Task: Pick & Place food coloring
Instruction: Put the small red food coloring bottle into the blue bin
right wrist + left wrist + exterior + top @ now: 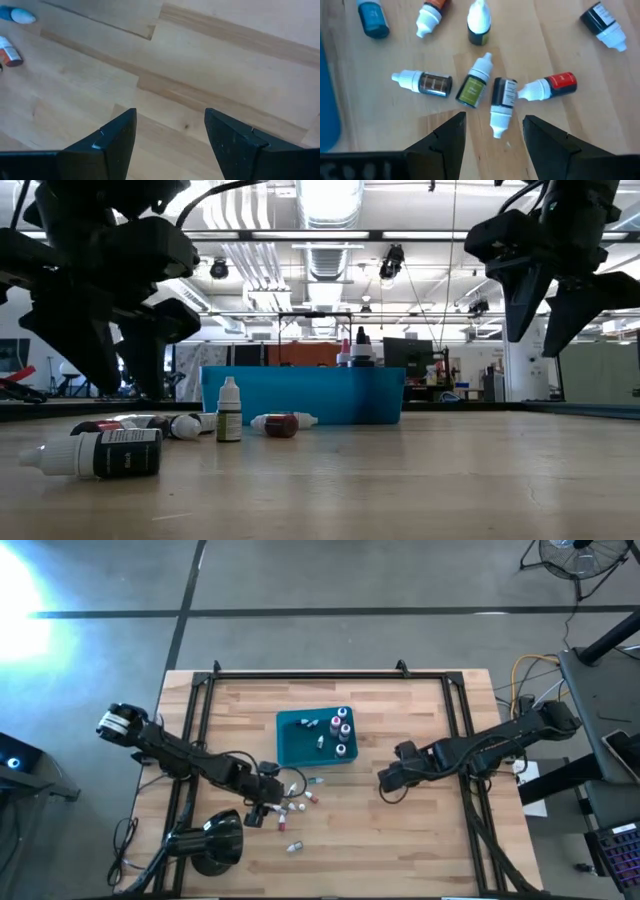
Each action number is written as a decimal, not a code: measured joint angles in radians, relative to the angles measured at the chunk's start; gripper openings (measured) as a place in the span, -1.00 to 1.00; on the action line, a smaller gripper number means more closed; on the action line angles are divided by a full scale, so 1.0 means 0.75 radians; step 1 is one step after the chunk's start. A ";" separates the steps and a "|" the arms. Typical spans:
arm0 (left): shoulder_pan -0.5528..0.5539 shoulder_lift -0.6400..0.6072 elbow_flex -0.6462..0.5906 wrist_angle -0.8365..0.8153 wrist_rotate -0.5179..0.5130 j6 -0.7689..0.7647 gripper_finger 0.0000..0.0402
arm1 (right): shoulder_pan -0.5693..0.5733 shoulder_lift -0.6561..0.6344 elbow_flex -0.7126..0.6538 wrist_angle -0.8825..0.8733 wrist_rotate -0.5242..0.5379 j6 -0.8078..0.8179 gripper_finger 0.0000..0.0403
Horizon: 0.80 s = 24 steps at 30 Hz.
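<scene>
Left end effector (pixel 493 137), fingers spread and empty, hovers over scattered food coloring bottles (pixel 482 90) on the wooden desk (pixel 420 830) beside a teal bin (pixel 295 735); right end effector (pixel 170 132) hangs released nearby

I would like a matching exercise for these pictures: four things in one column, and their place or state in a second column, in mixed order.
Column 1:
1. left gripper
2. right gripper
3. teal bin
4. red bottle

Column 2:
A. lying on its side on the wood
B. open above a cluster of bottles
C. holds several upright bottles
D. open over bare table

Pairs: 1-B, 2-D, 3-C, 4-A
</scene>
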 joint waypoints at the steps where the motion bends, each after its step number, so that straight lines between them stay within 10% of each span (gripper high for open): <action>1: 0.001 0.008 0.000 0.005 -0.001 0.002 -0.14 | 0.000 0.000 0.000 0.000 0.002 0.007 0.13; 24: -0.069 0.119 -0.067 0.163 -0.121 -0.130 -0.16 | -0.001 0.000 -0.004 -0.004 0.041 0.006 0.13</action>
